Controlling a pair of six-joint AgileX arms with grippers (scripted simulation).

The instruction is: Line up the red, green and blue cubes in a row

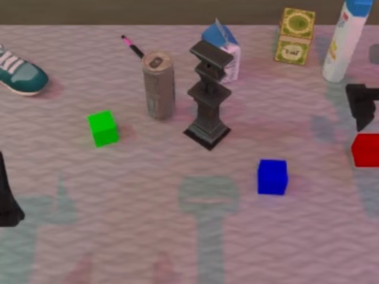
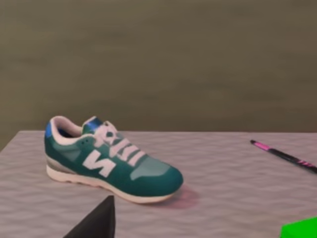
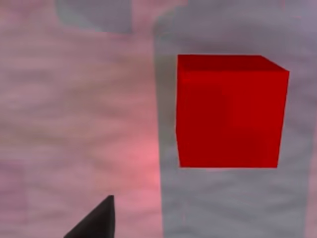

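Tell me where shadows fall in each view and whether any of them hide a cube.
Top view: soft grey arm shadows cross the patterned table; none covers the glossy green cube or blue cube. Right wrist view: the red cube sits on a grey shadow band, fully visible. Left wrist view: faint pink shading beside the teal sneaker.

Our broadest open stretch of worktop (image 1: 177,236) lies along the near edge, below the green cube (image 1: 103,128) and blue cube (image 1: 272,177). Between those two, a drink can (image 1: 159,84) and a dark stacked stand (image 1: 209,94) rise side by side, just behind the straight path from cube to cube. Behind them a carton (image 1: 225,50), a box (image 1: 295,35) and a white bottle (image 1: 346,38) crowd the far edge. A shoe (image 1: 21,72) sits far left. The red cube (image 1: 365,149) sits at the right edge, with bare worktop around it in our right wrist view.
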